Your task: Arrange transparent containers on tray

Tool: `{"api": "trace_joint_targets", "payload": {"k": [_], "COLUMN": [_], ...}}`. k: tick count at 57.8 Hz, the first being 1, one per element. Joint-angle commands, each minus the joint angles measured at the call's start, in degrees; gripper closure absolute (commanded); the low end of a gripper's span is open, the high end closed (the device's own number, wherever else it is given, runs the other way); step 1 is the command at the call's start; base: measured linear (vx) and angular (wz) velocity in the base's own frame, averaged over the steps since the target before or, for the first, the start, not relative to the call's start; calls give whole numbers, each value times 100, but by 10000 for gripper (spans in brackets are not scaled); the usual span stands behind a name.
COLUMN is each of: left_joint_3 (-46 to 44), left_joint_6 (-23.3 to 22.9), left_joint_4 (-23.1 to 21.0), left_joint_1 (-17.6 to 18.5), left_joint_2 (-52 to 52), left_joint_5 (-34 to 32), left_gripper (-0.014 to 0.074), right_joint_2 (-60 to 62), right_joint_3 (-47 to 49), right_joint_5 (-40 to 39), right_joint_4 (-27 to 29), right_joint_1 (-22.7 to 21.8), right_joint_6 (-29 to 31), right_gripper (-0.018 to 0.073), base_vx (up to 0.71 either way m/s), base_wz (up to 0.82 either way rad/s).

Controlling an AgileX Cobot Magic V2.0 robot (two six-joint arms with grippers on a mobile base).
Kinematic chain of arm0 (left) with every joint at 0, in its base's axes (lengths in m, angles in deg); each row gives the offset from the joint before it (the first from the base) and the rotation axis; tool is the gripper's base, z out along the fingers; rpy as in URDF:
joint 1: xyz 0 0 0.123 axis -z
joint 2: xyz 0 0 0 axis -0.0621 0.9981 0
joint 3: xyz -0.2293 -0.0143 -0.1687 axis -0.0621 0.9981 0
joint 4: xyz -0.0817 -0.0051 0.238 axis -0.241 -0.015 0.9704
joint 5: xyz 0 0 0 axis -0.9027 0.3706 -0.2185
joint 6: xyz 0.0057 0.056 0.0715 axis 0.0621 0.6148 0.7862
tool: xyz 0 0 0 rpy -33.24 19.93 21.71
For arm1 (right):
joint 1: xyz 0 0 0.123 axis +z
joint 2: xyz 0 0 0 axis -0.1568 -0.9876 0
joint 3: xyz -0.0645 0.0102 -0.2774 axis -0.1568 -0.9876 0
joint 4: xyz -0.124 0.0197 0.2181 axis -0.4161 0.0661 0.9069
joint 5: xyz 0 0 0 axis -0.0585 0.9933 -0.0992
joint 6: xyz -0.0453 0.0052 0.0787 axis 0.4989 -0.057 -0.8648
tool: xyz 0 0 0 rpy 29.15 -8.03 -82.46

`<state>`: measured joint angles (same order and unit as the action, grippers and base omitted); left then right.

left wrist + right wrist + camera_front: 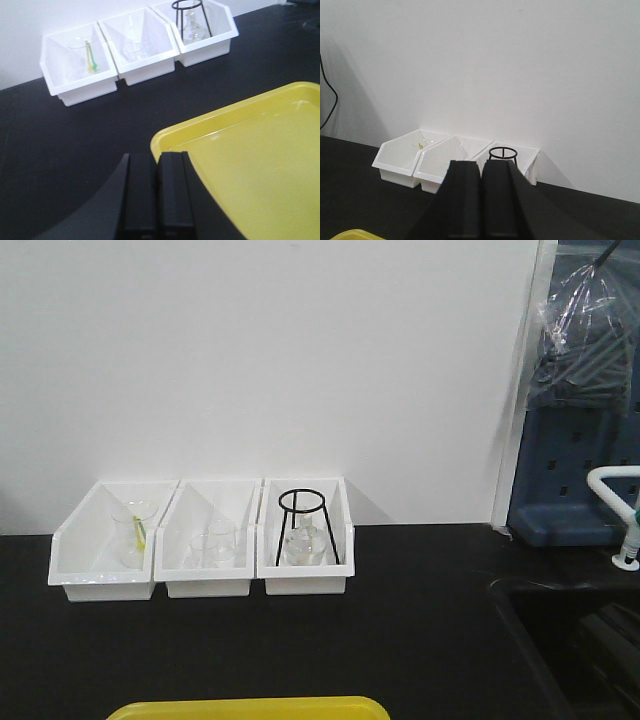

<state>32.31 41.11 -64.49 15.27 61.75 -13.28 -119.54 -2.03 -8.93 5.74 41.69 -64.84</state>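
Yellow glossy tray, rounded rim, both black end effectors closed, empty.

A black benchtop carries everything, running back to a white wall. Directly on it lie a yellow tray, just right of the left gripper (its jaws pressed together), and three white bins in a touching row against the wall, well beyond both grippers and ahead of the right gripper.
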Motion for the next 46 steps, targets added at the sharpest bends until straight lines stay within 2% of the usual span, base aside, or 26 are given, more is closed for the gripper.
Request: {"api": "trace_joint_targets", "payload": {"k": [1,11,14,21,27,36,37,42,46], "left_joint_3": [-150,-130,9,607,1457,2589,2669,2560,2607], "left_joint_6": [-76,-76,-81,-127,-193,-243,-263,-250,-250], "left_joint_4": [179,546,622,664,664,664,656,672,683], "left_joint_1": [25,25,25,13,-57,-346,-370,-503,-621], "left_joint_2": [37,22,16,4,-205,-962,-1091,-1558,-1916], "left_joint_5": [-513,-532,-741,-1736,-2620,-3446,-3478,-2610,-2377], "left_gripper": [603,603,603,603,603,603,603,603,603], "right_joint_2": [3,3,3,3,3,3,3,3,3], "right_joint_3": [175,175,175,175,175,175,175,175,175], "right_joint_5": [-417,-417,-417,-417,-417,-418,-418,-418,-418], "right_joint_4": [-47,-47,-47,-47,-47,-47,-47,-47,-47], "right_joint_1": [-5,-5,-5,-5,-5,-5,-5,-5,-5], "right_joint_6": [40,40,40,40,40,40,40,40,40], "right_gripper": [571,571,571,571,571,571,571,571,571], "base_vx": [0,0,0,0,0,0,0,0,0], "base_wz": [0,0,0,0,0,0,0,0,0]}}
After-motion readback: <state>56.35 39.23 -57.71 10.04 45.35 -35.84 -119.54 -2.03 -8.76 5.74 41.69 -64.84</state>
